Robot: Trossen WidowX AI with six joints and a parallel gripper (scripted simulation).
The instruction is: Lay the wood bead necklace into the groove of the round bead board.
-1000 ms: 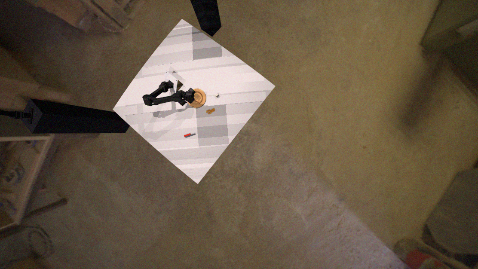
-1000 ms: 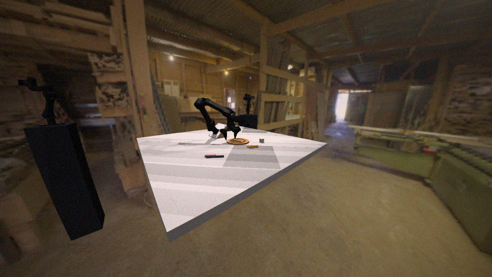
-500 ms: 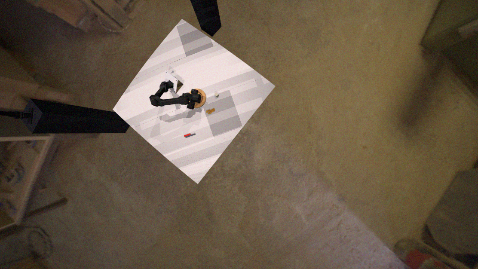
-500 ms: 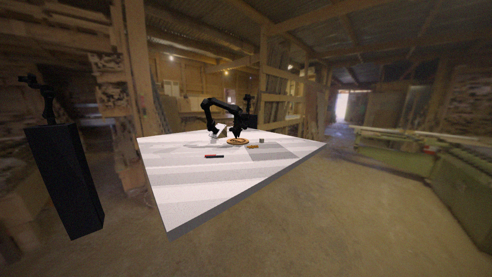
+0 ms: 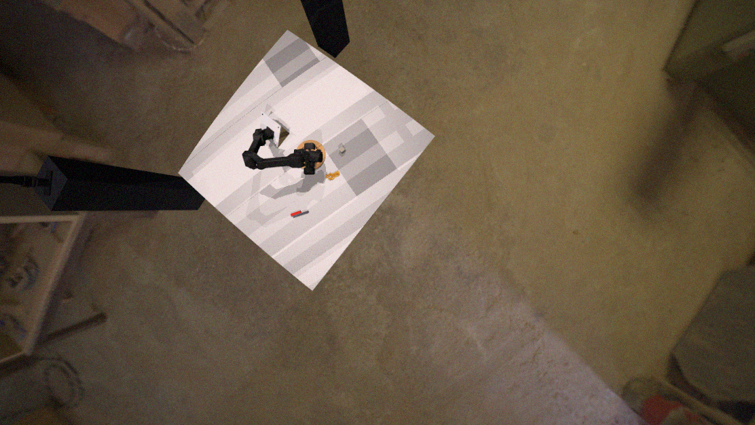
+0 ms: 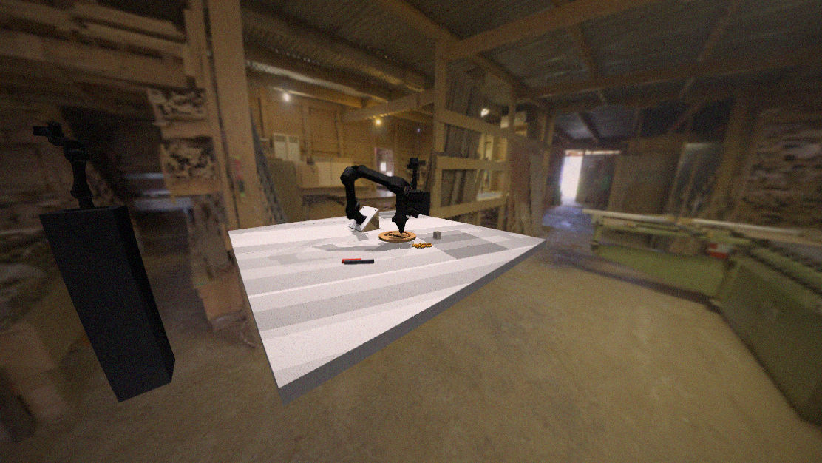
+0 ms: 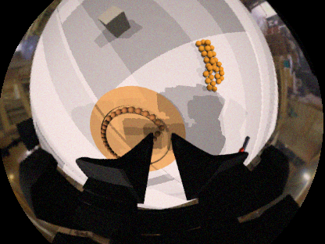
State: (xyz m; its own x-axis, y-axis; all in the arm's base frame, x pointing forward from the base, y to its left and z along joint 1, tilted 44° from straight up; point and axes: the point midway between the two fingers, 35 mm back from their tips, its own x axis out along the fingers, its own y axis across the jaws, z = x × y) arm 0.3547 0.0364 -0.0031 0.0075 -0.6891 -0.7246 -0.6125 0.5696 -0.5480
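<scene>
The round wooden bead board [image 5: 301,146] [image 6: 388,236] [image 7: 98,123] lies flat on the table. The brown wood bead necklace [image 7: 138,110] is on the board, its beads following the groove along the left and far side in the wrist view. At the right its beads turn inward off the groove line toward my fingertips, and the groove's right arc shows no beads. My gripper [image 6: 401,231] [image 7: 162,136] points down low over the board, partly open. A few beads show by the left fingertip and in the narrow gap; neither finger visibly grips them. The fingers hide the near part of the necklace.
A bunch of orange beads [image 5: 332,175] [image 6: 422,245] [image 7: 211,66] lies beside the board. A small grey block [image 5: 342,149] [image 6: 437,234] [image 7: 118,25] stands beyond it. A red and black pen-like object [image 5: 296,213] [image 6: 358,261] lies farther off. A tilted white panel [image 5: 270,123] stands near the arm's base.
</scene>
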